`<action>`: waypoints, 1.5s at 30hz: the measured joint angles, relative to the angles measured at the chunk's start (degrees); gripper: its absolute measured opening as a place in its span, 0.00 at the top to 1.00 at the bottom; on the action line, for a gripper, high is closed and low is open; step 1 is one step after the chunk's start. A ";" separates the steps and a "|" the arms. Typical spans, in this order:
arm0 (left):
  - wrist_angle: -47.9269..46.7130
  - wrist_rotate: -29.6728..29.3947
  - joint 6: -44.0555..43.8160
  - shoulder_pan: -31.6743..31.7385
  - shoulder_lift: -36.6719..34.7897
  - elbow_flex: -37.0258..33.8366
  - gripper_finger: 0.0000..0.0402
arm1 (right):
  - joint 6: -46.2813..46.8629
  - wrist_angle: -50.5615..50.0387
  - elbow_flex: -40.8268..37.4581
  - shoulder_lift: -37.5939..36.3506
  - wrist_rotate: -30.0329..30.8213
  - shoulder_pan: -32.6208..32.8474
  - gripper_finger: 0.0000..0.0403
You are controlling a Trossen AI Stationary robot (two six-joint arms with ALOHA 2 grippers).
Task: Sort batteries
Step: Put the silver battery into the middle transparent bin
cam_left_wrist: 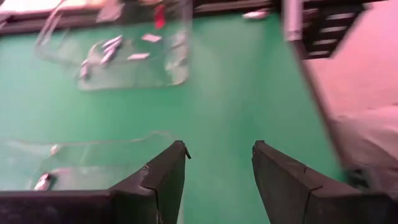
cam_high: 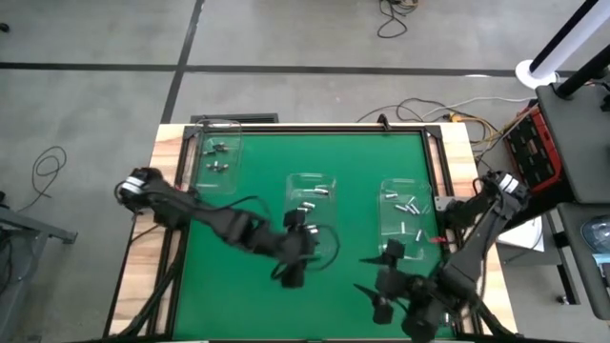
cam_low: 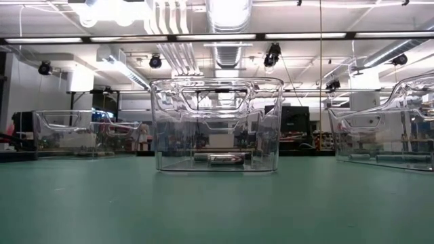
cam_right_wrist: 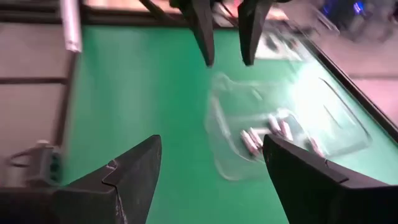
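Across a green mat [cam_high: 257,181], the batteries [cam_high: 404,204] are seen sorted among three clear bins: several in the right bin [cam_high: 406,208], a few in the middle bin [cam_high: 312,195] and a few in the left bin [cam_high: 217,155] at the far corner. Just in front of the middle bin, the left gripper [cam_high: 297,255] is held with fingers [cam_left_wrist: 163,177] spread apart and nothing between them. Near the right bin's front edge, the right gripper [cam_high: 381,276] is likewise spread wide and empty.
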 joint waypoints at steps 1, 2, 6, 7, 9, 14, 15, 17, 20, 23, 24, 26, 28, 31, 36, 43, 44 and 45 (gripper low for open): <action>0.01 -0.09 0.35 -1.63 -0.70 0.00 0.59 | -1.48 1.98 -0.10 0.00 0.61 0.77 0.32; -0.07 -0.11 1.11 -3.35 -1.40 0.00 0.59 | -3.10 4.18 -0.19 0.00 1.01 1.31 0.31; 0.96 -0.55 3.35 -10.06 -3.34 -0.02 0.59 | -10.53 13.81 -0.41 1.17 1.21 2.55 0.31; 1.38 -1.31 3.45 -11.67 -3.61 -0.02 0.59 | -12.55 16.08 -0.44 1.99 0.81 2.76 0.31; 1.95 -4.48 3.93 -14.55 -3.90 -0.02 0.59 | -16.06 20.52 -0.46 3.54 -0.74 2.80 0.31; 2.19 -12.15 4.74 -19.77 -4.01 -0.09 0.59 | -19.68 24.25 -0.11 5.75 -3.66 2.63 0.30; 2.42 -12.46 4.74 -20.44 -4.01 -0.09 0.59 | -19.72 24.17 0.13 5.92 -4.23 2.61 0.30; 2.45 -12.58 4.77 -21.30 -4.01 -0.16 0.59 | -19.62 24.34 0.68 6.24 -6.67 2.61 0.30; 2.59 -12.74 5.11 -21.37 -4.39 -1.26 0.59 | -17.63 24.17 1.43 8.04 -12.98 2.22 0.30; 3.36 -12.78 5.06 -21.12 -6.35 -4.15 0.60 | -14.31 20.17 2.96 11.65 -18.06 1.28 0.30; 4.14 -12.78 5.03 -20.94 -7.39 -5.50 0.60 | -13.36 17.90 4.06 12.97 -18.49 1.06 0.30; 6.96 -12.78 4.97 -20.83 -9.96 -8.99 0.61 | -12.34 12.68 7.04 15.44 -18.62 0.74 0.29; 10.09 -13.03 5.03 -20.76 -13.17 -13.18 0.61 | -12.00 8.26 10.43 17.36 -18.56 0.75 0.29; 15.44 -13.29 4.98 -20.76 -19.37 -20.24 0.61 | -11.98 2.49 15.46 20.22 -19.76 0.89 0.29; 26.27 -15.76 6.18 -20.63 -28.78 -32.15 0.61 | -10.05 -6.38 20.58 24.91 -27.23 0.73 0.28; 42.76 -15.85 13.89 -20.63 -37.39 -44.97 0.61 | -5.28 -10.66 21.04 30.02 -32.97 1.05 0.30; 43.77 -15.81 14.15 -20.62 -38.34 -45.97 0.61 | -4.41 -10.49 21.04 30.30 -33.02 1.19 0.30; 44.04 -15.80 14.33 -20.61 -39.41 -46.88 0.61 | -3.97 -10.53 21.04 30.57 -33.02 1.27 0.31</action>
